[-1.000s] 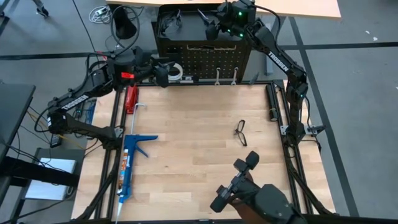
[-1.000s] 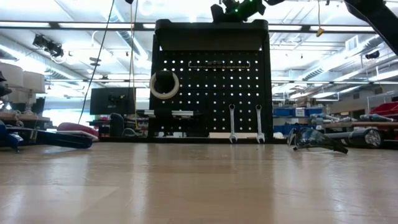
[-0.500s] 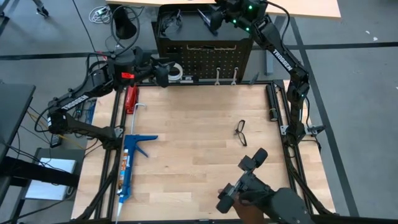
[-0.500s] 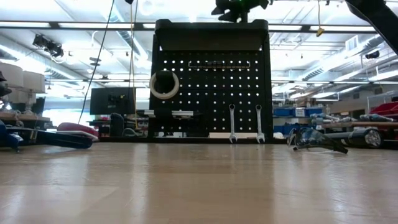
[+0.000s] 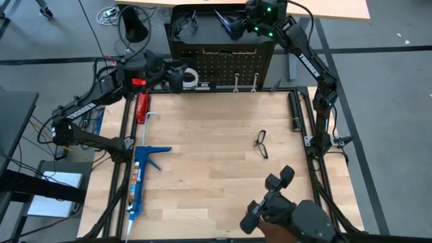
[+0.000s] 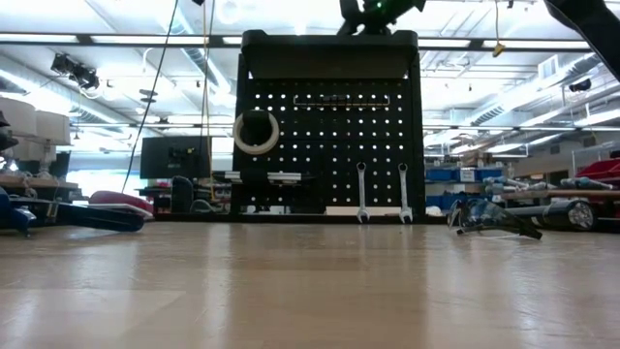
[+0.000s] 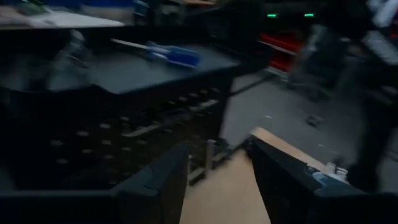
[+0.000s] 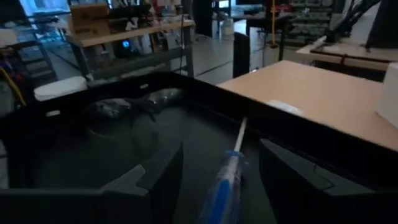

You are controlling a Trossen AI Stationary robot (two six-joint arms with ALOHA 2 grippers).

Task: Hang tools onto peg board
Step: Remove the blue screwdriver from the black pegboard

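The black peg board (image 6: 329, 126) stands at the table's far edge. A white tape roll (image 6: 256, 132) and two silver wrenches (image 6: 361, 192) (image 6: 404, 192) hang on its face. On its top shelf lie a blue-handled screwdriver (image 8: 224, 177) and black safety glasses (image 8: 124, 109). My right gripper (image 5: 237, 25) hovers open over the shelf, its fingers on either side of the screwdriver's handle and apart from it. My left gripper (image 5: 178, 75) waits open at the board's left front, beside the tape roll (image 5: 192, 76). Another pair of safety glasses (image 5: 262, 143) lies on the table.
A long blue caulking gun (image 5: 140, 177) and a red-handled tool (image 5: 142, 106) lie along the table's left edge. A person's arm with a dark device (image 5: 280, 206) reaches in over the near edge at the right. The bare wooden tabletop (image 5: 202, 142) lies between them.
My right gripper has risen a little above the peg board's top and drawn slightly toward the right, rolling about its own axis. The dark device at the near edge has drifted toward the table's right.
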